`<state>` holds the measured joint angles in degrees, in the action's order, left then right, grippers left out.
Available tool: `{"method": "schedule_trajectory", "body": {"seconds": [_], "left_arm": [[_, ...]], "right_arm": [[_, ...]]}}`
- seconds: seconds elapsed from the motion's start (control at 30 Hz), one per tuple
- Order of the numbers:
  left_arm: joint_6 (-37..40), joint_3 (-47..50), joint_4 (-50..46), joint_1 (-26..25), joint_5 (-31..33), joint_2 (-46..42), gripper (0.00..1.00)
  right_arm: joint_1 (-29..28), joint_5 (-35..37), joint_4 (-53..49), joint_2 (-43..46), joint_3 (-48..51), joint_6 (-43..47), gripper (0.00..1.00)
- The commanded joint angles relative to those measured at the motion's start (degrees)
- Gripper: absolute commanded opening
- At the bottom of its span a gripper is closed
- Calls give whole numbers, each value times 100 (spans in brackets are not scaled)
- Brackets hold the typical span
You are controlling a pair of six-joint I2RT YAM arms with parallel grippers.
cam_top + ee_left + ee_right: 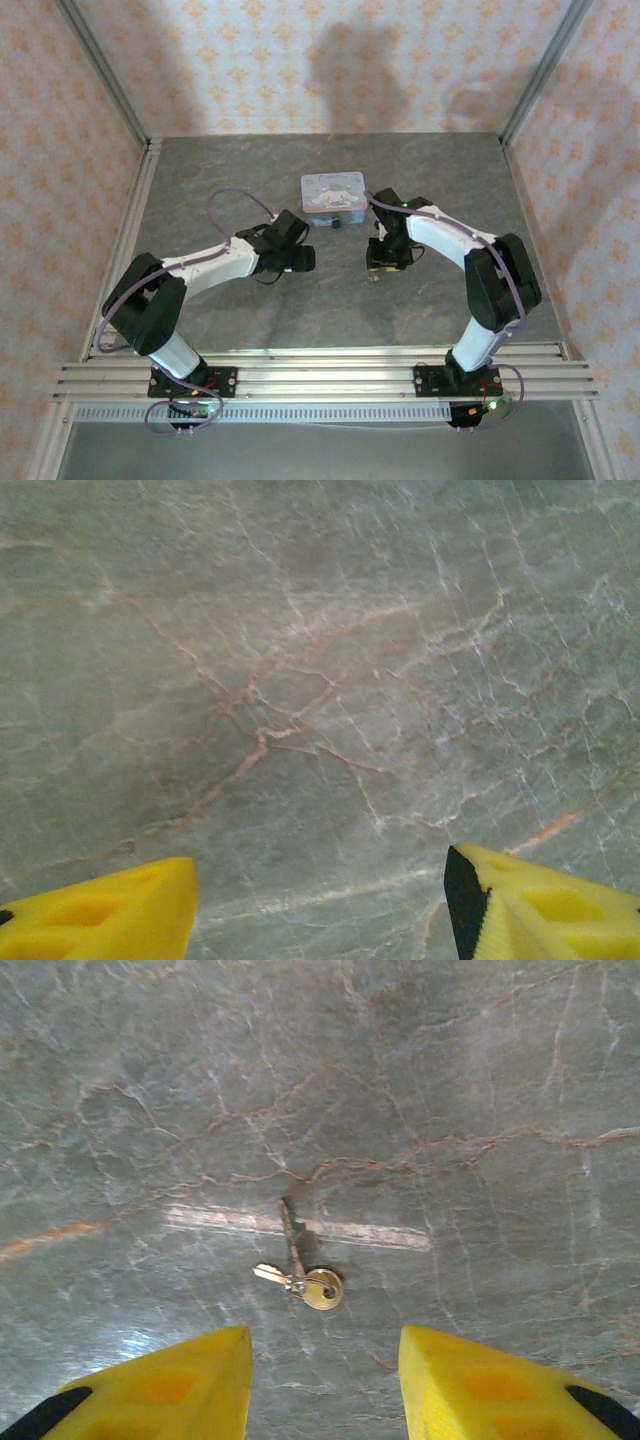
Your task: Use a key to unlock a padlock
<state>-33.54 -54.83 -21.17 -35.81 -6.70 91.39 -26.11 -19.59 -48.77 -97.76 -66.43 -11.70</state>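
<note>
Padlock (336,226), tiny and dark teal-black, on grey marble-patterned tabletop (300,320), at near edge of pale blue-and-pink cartoon tin box (333,197); unclear whether touching it. Out beyond left gripper (302,260) and right gripper (380,270), roughly between them, clear of each.

Left gripper: yellow fingers (110,910) set wide apart, bare marble between and ahead of them, nothing gripped.

Right gripper: pointed down at tabletop, yellow fingers (500,1390) parted with a moderate gap, likewise empty.

Small brass-coloured keys (304,1282) on a ring, flat on marble just ahead of right gripper's fingertips, about centred on gap, touched by neither finger. Round key head nearest fingertips, one thin blade pointing away, a second key angled off sideways.

From above, left gripper near right gripper, tips turned toward it.
</note>
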Motion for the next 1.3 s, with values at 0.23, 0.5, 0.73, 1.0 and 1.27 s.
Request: {"method": "schedule_trajectory", "body": {"seconds": [0.23,0.5,0.73,1.0,1.27], "left_arm": [[-223,0,201,-363,344,225,67],[-275,-10,148,-435,424,326,67],[-320,-19,111,-453,441,388,67],[-337,-31,38,-462,494,372,67],[-417,44,86,-462,520,279,66]], "right_arm": [[-52,286,-282,-478,-446,242,34],[-87,124,-274,-725,-581,366,32],[-173,-69,-238,-871,-571,487,31],[-184,-121,-185,-1032,-555,494,30],[-184,-78,-141,-1140,-539,482,22]]}}
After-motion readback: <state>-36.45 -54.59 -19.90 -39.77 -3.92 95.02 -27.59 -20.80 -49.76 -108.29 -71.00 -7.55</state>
